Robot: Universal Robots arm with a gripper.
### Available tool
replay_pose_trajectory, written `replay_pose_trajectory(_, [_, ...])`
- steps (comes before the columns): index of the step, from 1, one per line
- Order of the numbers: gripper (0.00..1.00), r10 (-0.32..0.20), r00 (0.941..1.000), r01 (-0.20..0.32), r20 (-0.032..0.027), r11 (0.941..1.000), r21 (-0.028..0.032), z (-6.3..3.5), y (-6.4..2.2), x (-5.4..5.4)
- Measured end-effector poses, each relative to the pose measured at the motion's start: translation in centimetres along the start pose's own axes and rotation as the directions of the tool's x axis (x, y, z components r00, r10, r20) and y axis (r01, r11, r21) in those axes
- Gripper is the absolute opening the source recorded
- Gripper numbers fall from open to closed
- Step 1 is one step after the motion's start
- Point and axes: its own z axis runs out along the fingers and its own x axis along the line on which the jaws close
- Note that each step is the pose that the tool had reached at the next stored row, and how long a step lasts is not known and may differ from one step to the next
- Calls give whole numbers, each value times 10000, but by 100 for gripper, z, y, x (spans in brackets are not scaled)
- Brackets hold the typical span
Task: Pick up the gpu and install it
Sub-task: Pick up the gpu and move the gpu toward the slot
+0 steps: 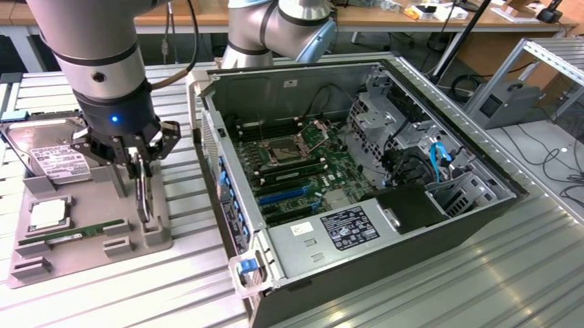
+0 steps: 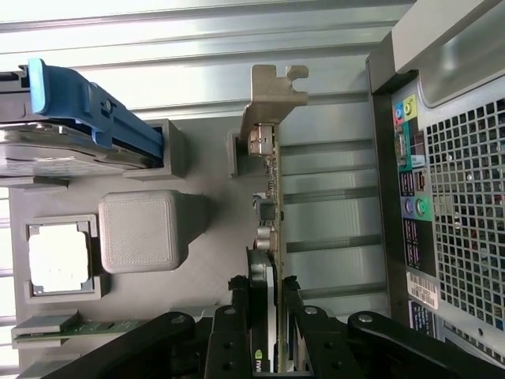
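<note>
The gpu (image 1: 142, 199) hangs on its edge just above the grey holder tray (image 1: 87, 256), at the exterior view's left. In the wrist view the gpu (image 2: 272, 209) shows edge-on, a green board with a black cooler and a silver end bracket (image 2: 272, 95). My gripper (image 1: 137, 167) hangs straight over the card, and the black fingers (image 2: 237, 316) press on both sides of its near end. The gripper (image 2: 264, 296) is shut on the card, which is lifted out of the holder.
The open computer case (image 1: 456, 225) lies right of the tray, with its motherboard and blue slots (image 1: 283, 196) exposed. On the tray are a hard drive (image 1: 55, 160), a processor (image 1: 48, 215) and a RAM stick (image 1: 73, 236). The case's rear panel (image 2: 461, 205) is close beside the card.
</note>
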Motion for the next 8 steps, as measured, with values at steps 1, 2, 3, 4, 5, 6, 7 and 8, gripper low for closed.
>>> replay_pose_trajectory(1, [27,0,10000,0,-1,10000,-3,-3,0,0])
replay_pose_trajectory(2, [27,0,10000,0,-1,10000,-7,-7,0,0])
replay_pose_trajectory(3, [27,0,10000,0,-1,10000,-9,-9,1,-1])
replay_pose_trajectory(4, [27,0,10000,0,-1,10000,-12,-14,1,0])
replay_pose_trajectory(5, [27,0,10000,0,-1,10000,-13,-16,1,0])
replay_pose_trajectory(6, [27,0,10000,0,-1,10000,-16,-20,1,0])
replay_pose_trajectory(7, [27,1,10000,-1,-1,10000,-17,-21,2,0])
replay_pose_trajectory(8, [27,1,10000,-1,-2,10000,-18,-24,2,0])
